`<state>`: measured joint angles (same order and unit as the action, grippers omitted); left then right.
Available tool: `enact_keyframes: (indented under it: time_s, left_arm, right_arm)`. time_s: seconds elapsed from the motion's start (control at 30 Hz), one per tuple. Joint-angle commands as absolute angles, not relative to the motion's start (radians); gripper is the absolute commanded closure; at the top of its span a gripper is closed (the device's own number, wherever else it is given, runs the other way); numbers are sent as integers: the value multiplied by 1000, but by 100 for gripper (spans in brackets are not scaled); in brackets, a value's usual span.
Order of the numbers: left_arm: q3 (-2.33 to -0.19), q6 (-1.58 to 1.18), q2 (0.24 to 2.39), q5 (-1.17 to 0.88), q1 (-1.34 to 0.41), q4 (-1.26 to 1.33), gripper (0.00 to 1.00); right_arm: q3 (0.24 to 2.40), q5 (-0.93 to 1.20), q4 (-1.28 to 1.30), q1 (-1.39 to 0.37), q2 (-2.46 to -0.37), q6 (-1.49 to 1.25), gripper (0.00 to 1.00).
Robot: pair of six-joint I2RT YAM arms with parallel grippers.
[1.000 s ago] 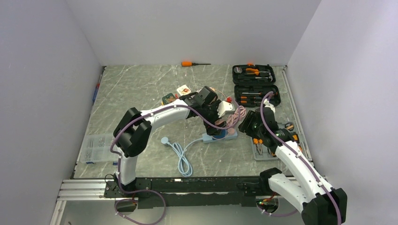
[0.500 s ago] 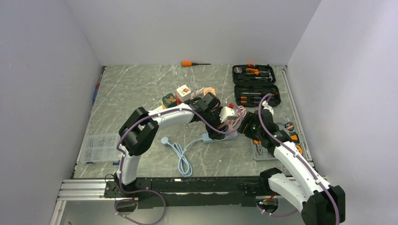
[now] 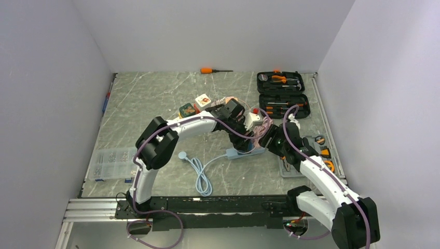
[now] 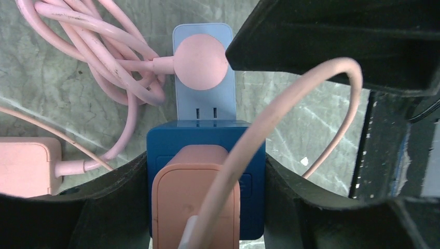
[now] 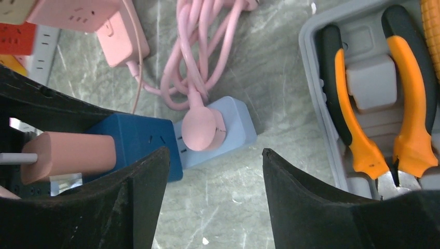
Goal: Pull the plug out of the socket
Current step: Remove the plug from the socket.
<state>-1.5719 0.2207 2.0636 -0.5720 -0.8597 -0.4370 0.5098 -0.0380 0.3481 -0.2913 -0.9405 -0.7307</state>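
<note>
A dark blue socket block (image 4: 205, 140) sits against a light blue power strip (image 4: 205, 109) on the table. A salmon plug (image 4: 181, 197) stands in the blue block, with a pale cable arching from it. A round pink plug (image 4: 200, 62) sits in the light blue strip. My left gripper (image 4: 205, 158) reaches down over the block, its fingers (image 4: 129, 176) pressed on both sides of it. My right gripper (image 5: 215, 153) hangs open just right of the strip (image 5: 238, 122) and the round plug (image 5: 200, 129), over bare table. From above, both grippers meet at the strip (image 3: 244, 154).
A coil of pink cable (image 5: 202, 46) and a pink adapter (image 5: 122, 39) lie behind the strip. Orange-handled pliers (image 5: 363, 104) rest in a grey tray (image 5: 311, 31) to the right. An open tool case (image 3: 283, 91), a screwdriver (image 3: 214, 70), a parts box (image 3: 109, 163) and a pale cable (image 3: 200, 171) also lie about.
My left gripper has come down over the blue block and its jaws have closed in on it. My right arm has come down a little, its jaws a little wider.
</note>
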Motion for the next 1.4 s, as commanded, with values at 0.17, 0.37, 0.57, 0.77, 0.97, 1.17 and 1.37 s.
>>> enact_keyframes:
  time_s: [0.17, 0.37, 0.57, 0.77, 0.97, 1.17, 1.37]
  left_arm:
    - [-1698, -92, 2027, -755, -804, -332, 100]
    - [-1715, -232, 2026, -756, -773, -291, 100]
    - [-1714, -300, 2032, -748, -750, -248, 100]
    - [-1708, -339, 2032, -740, -749, -217, 100]
    - [-1691, -362, 2044, -709, -751, -189, 100]
    - [-1690, -414, 2064, -678, -768, -144, 100]
    - [-1697, -439, 2067, -675, -768, -143, 100]
  right_arm:
    - [498, 23, 191, -278, -925, -811, 29]
    - [514, 19, 224, -278, -943, -847, 28]
    - [514, 25, 220, -278, -967, -883, 28]
    - [499, 43, 151, -278, -1030, -927, 31]
    - [511, 37, 90, -280, -1081, -946, 43]
    - [526, 45, 41, -282, -1133, -975, 47]
    - [524, 35, 27, -282, -1132, -967, 60]
